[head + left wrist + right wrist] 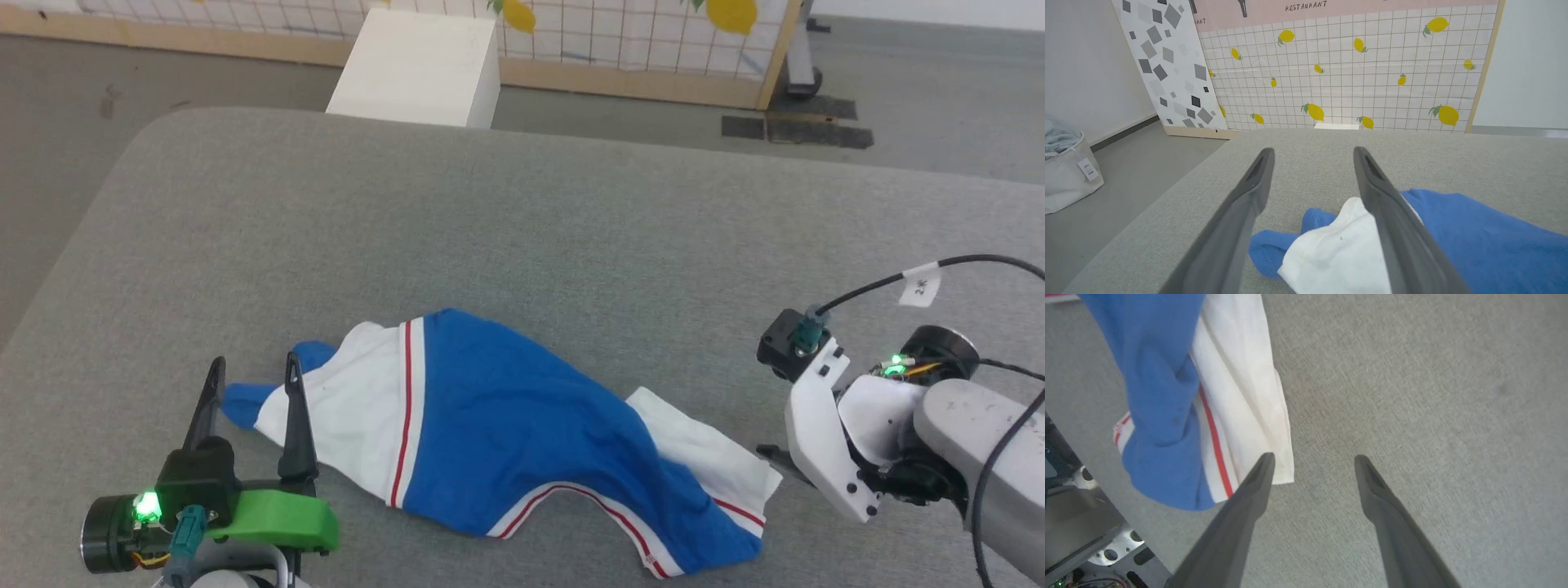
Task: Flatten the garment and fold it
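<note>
Both grippers stand spread wide and hold nothing. The left gripper (255,362) straddles the bunched blue-and-white end of the garment (506,408). The right gripper (1314,456) has one fingertip at the corner of the white sleeve. The garment lies crumpled on the grey surface (522,229). Beyond the surface's far edge stand a white box (420,65) and a lemon-print panel (653,33).

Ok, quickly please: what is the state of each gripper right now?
Left gripper: open, holding nothing, at one end of the garment.
Right gripper: open, holding nothing.
</note>
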Motion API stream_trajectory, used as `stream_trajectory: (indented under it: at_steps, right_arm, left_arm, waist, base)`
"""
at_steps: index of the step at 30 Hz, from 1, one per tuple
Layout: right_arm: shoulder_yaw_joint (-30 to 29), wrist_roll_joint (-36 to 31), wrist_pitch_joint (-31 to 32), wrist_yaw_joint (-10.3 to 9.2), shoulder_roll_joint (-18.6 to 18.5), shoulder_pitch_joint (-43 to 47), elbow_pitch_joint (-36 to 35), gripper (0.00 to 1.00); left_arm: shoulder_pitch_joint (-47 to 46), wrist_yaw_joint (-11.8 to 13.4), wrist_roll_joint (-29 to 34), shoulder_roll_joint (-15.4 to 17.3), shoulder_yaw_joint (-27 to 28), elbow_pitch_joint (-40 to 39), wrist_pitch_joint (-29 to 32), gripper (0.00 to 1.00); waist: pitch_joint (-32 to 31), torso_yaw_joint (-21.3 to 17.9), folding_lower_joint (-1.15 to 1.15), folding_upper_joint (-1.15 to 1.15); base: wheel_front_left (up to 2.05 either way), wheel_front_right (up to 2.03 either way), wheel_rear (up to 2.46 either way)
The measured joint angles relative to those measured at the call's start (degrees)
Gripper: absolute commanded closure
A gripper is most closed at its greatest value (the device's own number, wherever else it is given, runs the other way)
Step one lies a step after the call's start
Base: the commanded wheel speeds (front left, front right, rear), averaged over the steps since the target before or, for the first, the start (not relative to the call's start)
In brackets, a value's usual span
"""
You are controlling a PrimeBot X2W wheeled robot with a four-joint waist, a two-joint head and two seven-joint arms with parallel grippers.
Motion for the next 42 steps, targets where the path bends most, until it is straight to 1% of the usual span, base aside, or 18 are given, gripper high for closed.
stream_trajectory:
  at_steps: [6, 12, 13, 14, 15, 19, 22, 25, 27, 31, 34, 37, 42]
  right_arm:
    - [5.2, 1.8, -2.4, 0.0, 3.5, 0.0, 8.9, 0.0]
    - [8.4, 3.4, -6.2, 0.0, 5.4, -0.1, 13.2, 0.0]
    - [8.8, 3.6, -6.7, 0.0, 5.5, -0.2, 13.4, 0.07]
    - [9.2, 3.4, -7.4, 0.0, 5.6, -0.5, 13.5, 0.77]
    - [9.6, 3.3, -8.5, 0.0, 5.6, -0.8, 13.9, 1.0]
    - [10.1, 3.5, -15.3, 0.01, 6.4, -1.2, 15.0, 1.0]
    - [8.1, 4.5, -21.4, 0.01, 6.2, -1.2, 14.9, 1.0]
    - [4.8, 5.3, -26.1, 0.01, 4.1, -1.2, 14.4, 1.0]
    - [2.4, 5.7, -28.3, 0.02, 1.5, -1.1, 14.3, 1.0]
    - [-2.7, 7.7, -30.5, 0.01, -2.6, 0.5, 15.6, 1.0]
    - [-6.1, 9.5, -31.0, 0.01, -4.2, 3.4, 18.5, 1.0]
    - [-8.5, 10.8, -31.2, 0.01, -4.4, 6.1, 22.4, 1.0]
    - [-10.4, 11.9, -31.6, 0.01, -2.5, 8.9, 29.3, 1.0]
  left_arm:
    - [-0.6, -2.7, 1.9, -2.8, 2.7, 0.8, 0.0, 0.0]
    - [-0.6, -4.6, 3.7, -4.2, 5.1, 1.6, 0.0, 0.0]
    - [-0.6, -4.9, 4.0, -4.4, 5.6, 1.7, 0.0, 0.0]
    - [-0.6, -5.1, 4.1, -4.6, 6.0, 1.7, 0.0, 0.0]
    - [-0.6, -5.3, 4.4, -4.7, 6.4, 1.8, 0.0, 0.0]
    - [-0.5, -6.1, 4.9, -5.2, 7.4, 2.1, 0.0, 0.0]
    - [-0.4, -6.6, 5.2, -5.8, 8.0, 2.2, 0.0, 0.0]
    - [-0.3, -6.6, 5.4, -6.2, 8.5, 2.3, 0.0, 0.0]
    - [-0.1, -7.0, 5.6, -6.4, 9.0, 2.2, 0.0, 0.0]
    - [0.4, -7.5, 6.1, -6.6, 9.5, 2.1, 0.0, 0.0]
    - [0.4, -7.6, 6.8, -6.8, 9.6, 2.0, 0.0, 0.0]
    - [0.4, -8.1, 6.9, -7.0, 9.3, 2.0, 0.0, 0.0]
    - [0.3, -8.6, 7.4, -7.4, 8.6, 2.3, 0.0, 0.0]
  waist:
    - [1.8, 1.8, 0.0, 0.0]
    - [2.5, 3.0, 0.0, 0.0]
    - [2.6, 2.9, 0.0, 0.0]
    - [2.6, 2.8, 0.0, 0.0]
    - [2.5, 2.6, 0.0, 0.0]
    - [1.9, 1.5, 0.0, 0.0]
    - [1.2, 0.6, 0.0, 0.0]
    - [0.5, -0.3, 0.0, 0.0]
    - [0.1, -1.0, 0.0, 0.0]
    - [-0.4, -2.3, 0.0, 0.0]
    - [-0.5, -2.9, 0.0, 0.0]
    - [-0.2, -3.1, 0.0, 0.0]
    - [0.2, -2.8, 0.0, 0.0]
  base:
    - [0.0, 0.0, 0.0]
    - [0.0, 0.0, 0.0]
    - [0.0, 0.0, 0.0]
    - [0.0, 0.0, 0.0]
    - [0.0, 0.0, 0.0]
    - [0.0, 0.0, 0.0]
    - [0.0, 0.0, 0.0]
    - [0.0, 0.0, 0.0]
    - [0.0, 0.0, 0.0]
    - [0.0, 0.0, 0.0]
    - [0.0, 0.0, 0.0]
    - [0.0, 0.0, 0.0]
    - [0.0, 0.0, 0.0]
